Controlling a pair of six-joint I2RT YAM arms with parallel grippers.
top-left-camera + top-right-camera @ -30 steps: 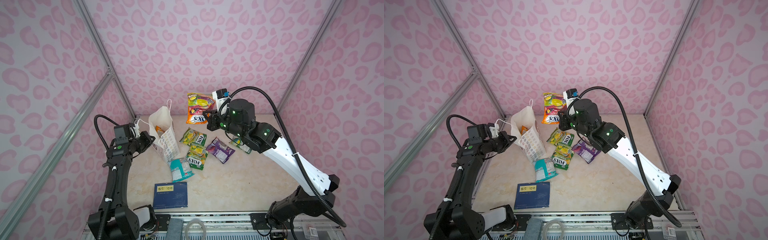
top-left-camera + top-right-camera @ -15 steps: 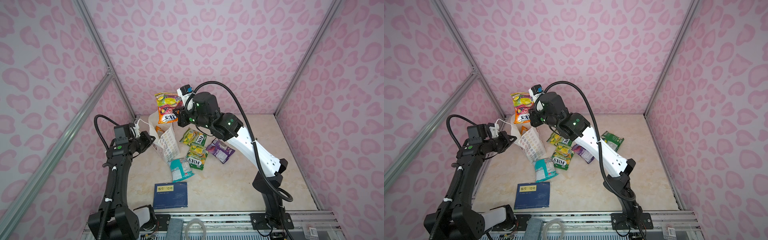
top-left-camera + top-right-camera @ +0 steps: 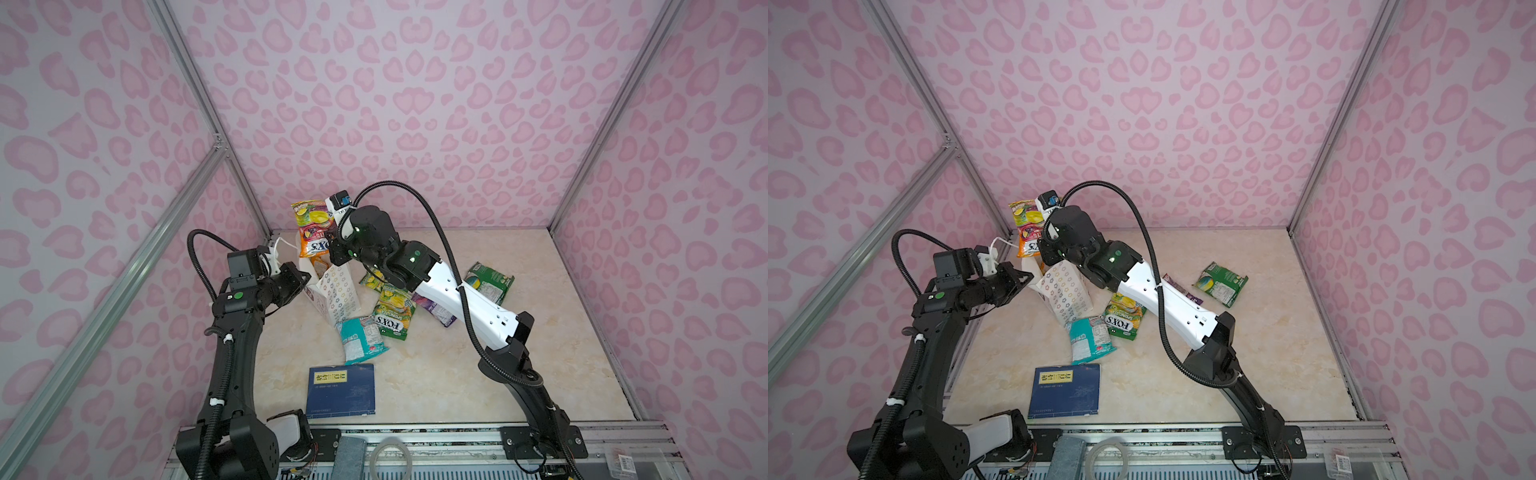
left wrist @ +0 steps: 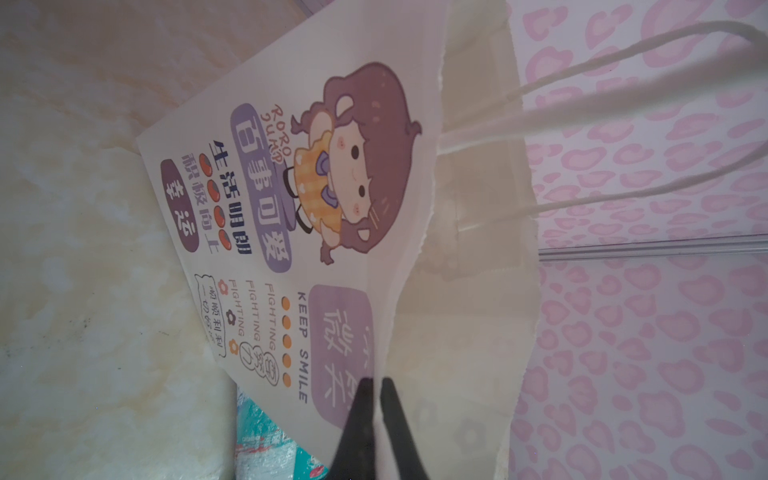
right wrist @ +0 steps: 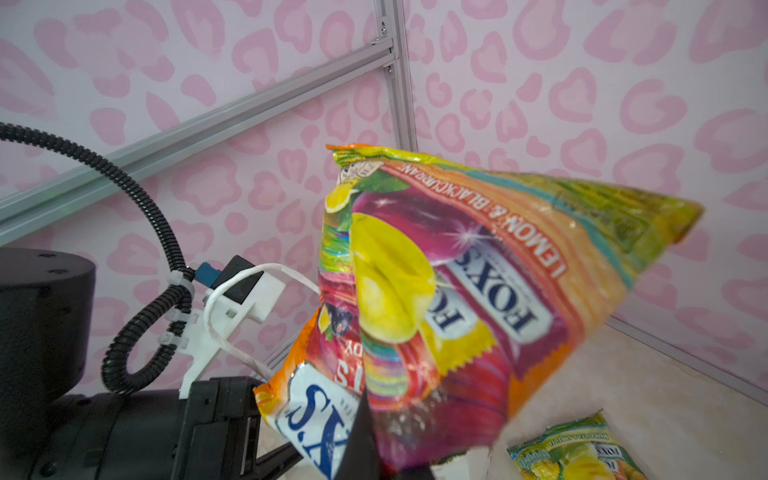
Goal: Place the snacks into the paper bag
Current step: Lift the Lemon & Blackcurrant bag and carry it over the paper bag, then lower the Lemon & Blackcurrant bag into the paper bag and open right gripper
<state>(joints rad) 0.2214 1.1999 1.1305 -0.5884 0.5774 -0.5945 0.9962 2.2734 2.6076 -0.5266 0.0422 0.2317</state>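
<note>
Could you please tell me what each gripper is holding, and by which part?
The right gripper clamps a glossy orange-and-yellow FOX'S candy packet by one end edge; the left gripper pinches the white paper gift bag by its top rim.

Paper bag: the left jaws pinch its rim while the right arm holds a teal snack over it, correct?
Not quite. The snack held over the paper bag is orange and yellow, not teal, as the right wrist view shows. The left jaws do pinch its rim.

"FOX'S" packet [image 5: 478, 291], "KEEP SMILE" bag [image 4: 291, 274]
</note>
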